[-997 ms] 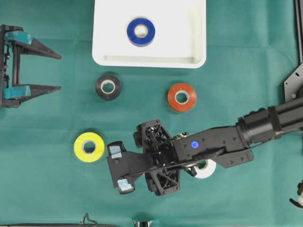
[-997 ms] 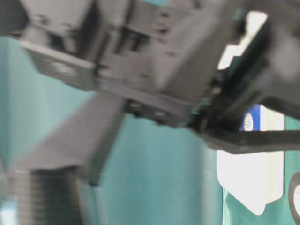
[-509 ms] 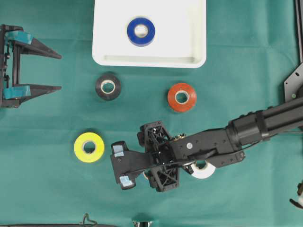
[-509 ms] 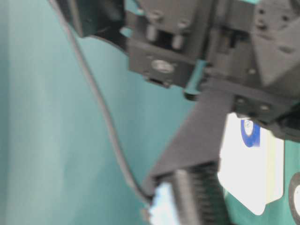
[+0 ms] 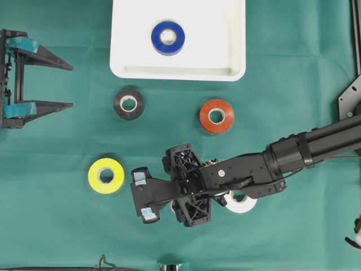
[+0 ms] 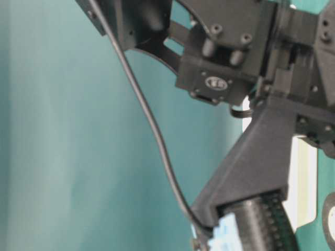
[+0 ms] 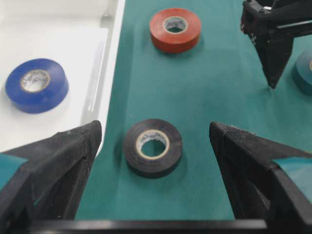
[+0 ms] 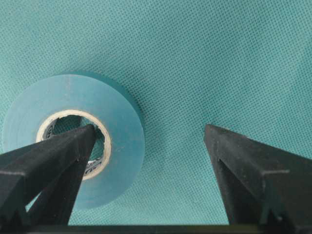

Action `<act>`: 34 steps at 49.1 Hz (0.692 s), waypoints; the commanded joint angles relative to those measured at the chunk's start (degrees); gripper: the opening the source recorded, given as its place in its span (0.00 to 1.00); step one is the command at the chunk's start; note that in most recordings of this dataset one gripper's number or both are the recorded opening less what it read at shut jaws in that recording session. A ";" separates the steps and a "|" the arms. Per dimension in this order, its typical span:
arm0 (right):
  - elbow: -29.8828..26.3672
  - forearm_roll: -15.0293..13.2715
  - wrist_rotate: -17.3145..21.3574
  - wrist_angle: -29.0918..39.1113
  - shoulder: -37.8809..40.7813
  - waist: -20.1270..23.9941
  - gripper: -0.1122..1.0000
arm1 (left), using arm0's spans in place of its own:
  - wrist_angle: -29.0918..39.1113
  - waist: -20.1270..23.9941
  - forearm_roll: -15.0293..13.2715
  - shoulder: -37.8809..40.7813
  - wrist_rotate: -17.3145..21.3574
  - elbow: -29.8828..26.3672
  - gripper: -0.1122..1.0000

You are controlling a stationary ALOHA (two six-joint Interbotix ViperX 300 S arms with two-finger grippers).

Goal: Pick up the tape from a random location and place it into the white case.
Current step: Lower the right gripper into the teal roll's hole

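The right gripper (image 5: pixel 145 195) has sunk closer to the cloth

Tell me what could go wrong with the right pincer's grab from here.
One finger of the open right pincer sits over the edge of the hole in the light blue tape; landing on the rim could shove the roll aside. The white tape lies partly under that arm; a low swing toward the white case might knock it.

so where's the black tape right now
In the overhead view the black tape lies flat on the green cloth, left of centre, just below the white case, with the red tape to its right.
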 commanded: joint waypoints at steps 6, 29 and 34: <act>-0.62 -0.09 0.09 -0.44 -1.23 0.09 0.92 | -0.26 0.09 0.00 0.09 -0.09 -0.70 0.99; -0.62 -0.09 0.18 -0.35 -1.23 0.18 0.76 | -0.26 0.09 0.00 0.09 -0.09 -0.70 0.99; -0.62 0.09 0.26 -0.26 -1.23 0.26 0.56 | -0.26 0.09 0.00 0.09 -0.09 -0.70 0.99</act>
